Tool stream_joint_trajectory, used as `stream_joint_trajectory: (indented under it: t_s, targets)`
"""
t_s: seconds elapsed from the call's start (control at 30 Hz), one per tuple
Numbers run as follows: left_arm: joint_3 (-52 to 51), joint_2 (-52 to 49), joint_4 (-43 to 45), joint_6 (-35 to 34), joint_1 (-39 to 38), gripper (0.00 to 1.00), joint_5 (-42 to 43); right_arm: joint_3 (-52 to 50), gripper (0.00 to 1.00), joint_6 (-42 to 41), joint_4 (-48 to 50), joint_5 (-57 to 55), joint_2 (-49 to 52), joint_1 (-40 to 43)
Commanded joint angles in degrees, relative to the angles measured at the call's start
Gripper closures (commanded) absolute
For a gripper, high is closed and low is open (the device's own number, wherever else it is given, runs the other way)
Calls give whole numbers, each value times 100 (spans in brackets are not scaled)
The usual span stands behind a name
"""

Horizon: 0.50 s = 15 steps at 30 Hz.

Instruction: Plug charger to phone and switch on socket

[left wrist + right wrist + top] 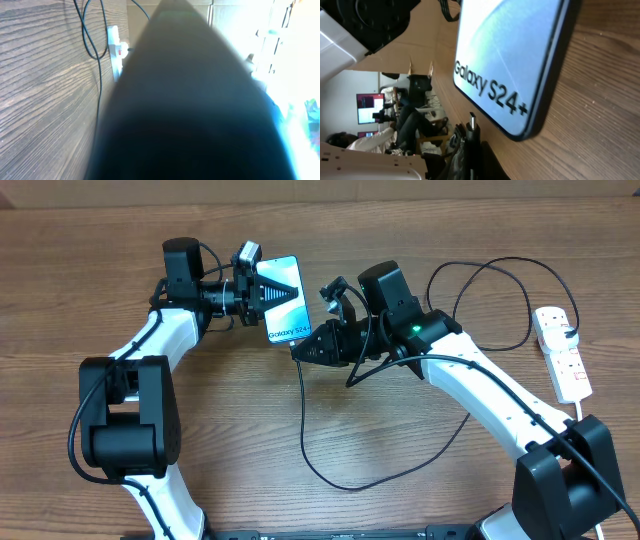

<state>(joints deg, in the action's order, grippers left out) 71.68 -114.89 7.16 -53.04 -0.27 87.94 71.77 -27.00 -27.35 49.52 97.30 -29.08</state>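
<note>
- The phone [287, 325] is face up, its blue screen reading "Galaxy S24+", and is turned at a slant above the wooden worktop [240, 440]. I cannot tell whether it touches the wood.
- The left gripper [280, 292] reaches across the phone's upper half with its jaws clenched on the phone. A dark blur fills most of the left wrist view.
- The charger [305, 430] has its plug tip [472, 121] just beside the phone's lower edge, pointing at it but not inserted.
- The right gripper [298, 350] is at the phone's lower end, its jaws pinched on the charger just behind the plug tip.
- From there the black cable drops away from the phone and curls in a wide loop on the worktop. It then rises in further loops to the right of the phone.
- The socket [562, 352], a white strip with a white plug in it, lies well apart from the phone at the right edge.
</note>
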Motion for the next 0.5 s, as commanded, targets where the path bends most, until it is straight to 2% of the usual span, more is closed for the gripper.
stream_joint_trajectory:
  t_s: [0.0, 0.47]
  targets:
    - [46, 26, 39, -11, 26, 96, 258, -57, 96, 4, -26, 4, 37, -15]
    - [46, 26, 42, -13, 26, 96, 210, -57, 96, -195, 66, -2, 39, -17]
